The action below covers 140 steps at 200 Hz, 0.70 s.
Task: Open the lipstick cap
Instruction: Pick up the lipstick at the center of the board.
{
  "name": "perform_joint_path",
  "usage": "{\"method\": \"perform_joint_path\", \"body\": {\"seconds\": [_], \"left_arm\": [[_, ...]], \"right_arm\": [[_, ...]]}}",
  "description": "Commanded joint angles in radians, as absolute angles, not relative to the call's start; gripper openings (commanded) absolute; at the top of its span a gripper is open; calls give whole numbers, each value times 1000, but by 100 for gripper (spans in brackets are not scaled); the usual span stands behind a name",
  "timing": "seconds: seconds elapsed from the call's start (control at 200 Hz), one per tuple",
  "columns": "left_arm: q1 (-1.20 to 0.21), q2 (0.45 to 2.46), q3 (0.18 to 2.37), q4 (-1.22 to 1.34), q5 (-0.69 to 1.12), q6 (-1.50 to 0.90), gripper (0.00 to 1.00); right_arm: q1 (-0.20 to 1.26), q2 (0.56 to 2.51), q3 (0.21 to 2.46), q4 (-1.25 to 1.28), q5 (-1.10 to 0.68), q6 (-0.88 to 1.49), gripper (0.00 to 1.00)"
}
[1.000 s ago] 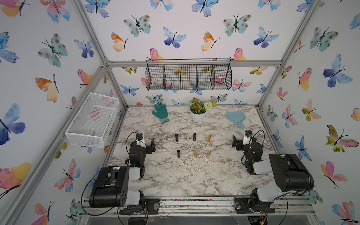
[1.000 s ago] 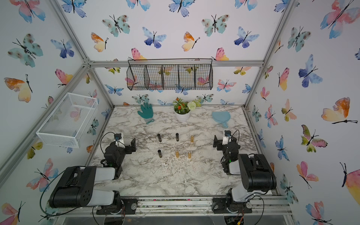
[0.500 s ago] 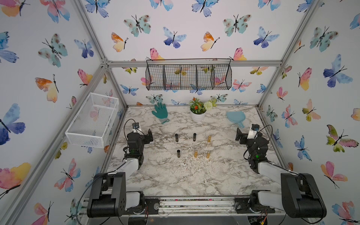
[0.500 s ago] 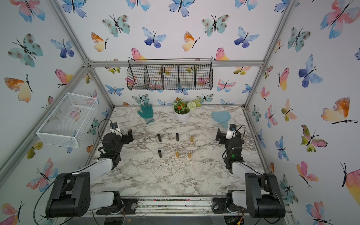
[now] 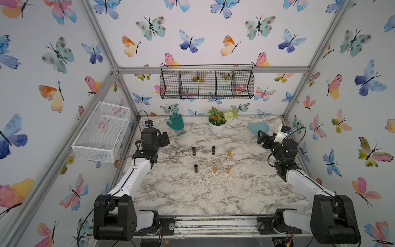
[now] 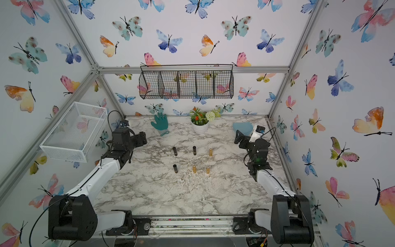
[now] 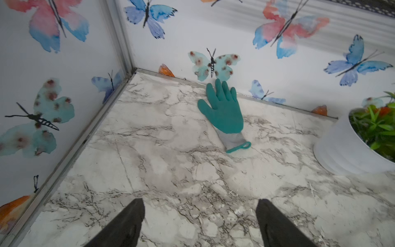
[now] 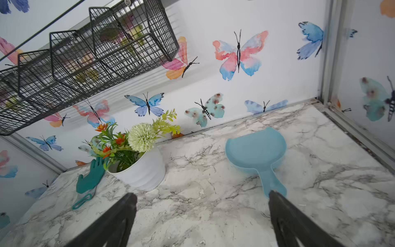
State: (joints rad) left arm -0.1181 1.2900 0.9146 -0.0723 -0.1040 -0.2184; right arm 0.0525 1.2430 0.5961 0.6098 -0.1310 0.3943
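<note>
Three black lipstick tubes (image 5: 193,151) (image 6: 175,151) and three gold ones (image 5: 229,152) (image 6: 211,152) stand upright in two rows mid-table. I cannot tell caps from bodies at this size. My left gripper (image 5: 165,139) (image 7: 200,202) hovers open at the left, well clear of the tubes, facing the back corner. My right gripper (image 5: 261,136) (image 8: 202,194) hangs open at the right, also apart from them. Nothing sits between either pair of fingers. Neither wrist view shows a lipstick.
At the back lie a teal glove (image 5: 176,124) (image 7: 224,113), a white flower pot (image 5: 217,127) (image 8: 141,171) and a blue scoop (image 5: 258,128) (image 8: 256,149). A black wire basket (image 5: 206,82) hangs on the back wall, a white one (image 5: 102,130) on the left wall.
Both arms have unfolded from near the table's front edge, lifting and carrying the grippers toward the back. Both stay open and hold nothing; the tubes have not moved.
</note>
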Motion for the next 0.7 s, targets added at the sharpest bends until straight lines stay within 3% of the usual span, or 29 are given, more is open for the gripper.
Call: {"method": "perform_joint_path", "body": {"seconds": [0.0, 0.15, 0.375, 0.696], "left_arm": [[-185, 1338, 973, -295, -27, -242, 83], [-287, 1430, 1075, -411, 40, -239, 87], [-387, 1596, 1246, -524, 138, -216, 68], [-476, 1784, 1368, -621, 72, -197, 58]], "right_arm": [[57, 1225, 597, 611, -185, 474, 98], [57, 1253, 706, 439, -269, 485, 97], [59, 1333, 890, 128, -314, 461, 85], [81, 1277, 936, -44, -250, 426, 81]]}}
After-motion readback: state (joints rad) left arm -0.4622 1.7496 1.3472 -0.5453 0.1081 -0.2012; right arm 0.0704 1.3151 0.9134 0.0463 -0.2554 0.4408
